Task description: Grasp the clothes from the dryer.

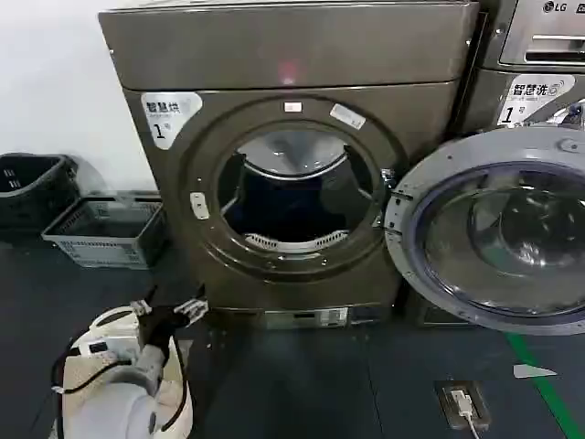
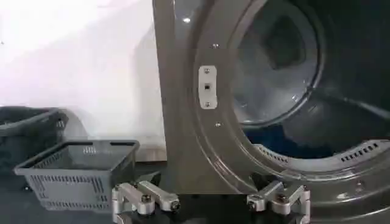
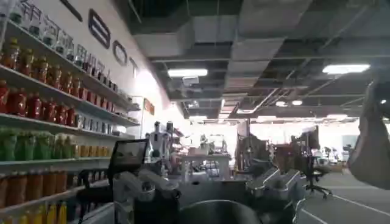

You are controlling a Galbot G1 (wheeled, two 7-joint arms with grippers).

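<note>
The bronze-brown dryer (image 1: 302, 101) stands straight ahead, its round door (image 1: 498, 233) swung open to the right. Dark blue clothes (image 1: 292, 208) lie low in the drum, and they appear as a blue patch (image 2: 271, 131) past the porthole rim in the left wrist view. My left gripper (image 1: 169, 309) is open, low in front of the dryer's lower left corner and apart from it. Its fingers (image 2: 149, 198) hold nothing, and the gripper (image 2: 210, 204) faces the dryer's front panel (image 2: 183, 122). My right gripper (image 3: 207, 192) is open and empty, facing away into a room with shelves.
A grey basket (image 1: 108, 230) and a dark basket (image 1: 32, 187) sit on the floor left of the dryer. The silver LG machine (image 1: 539, 55) stands behind the open door. A small box with a cable (image 1: 462, 402) and green floor tape (image 1: 548, 384) lie at the right.
</note>
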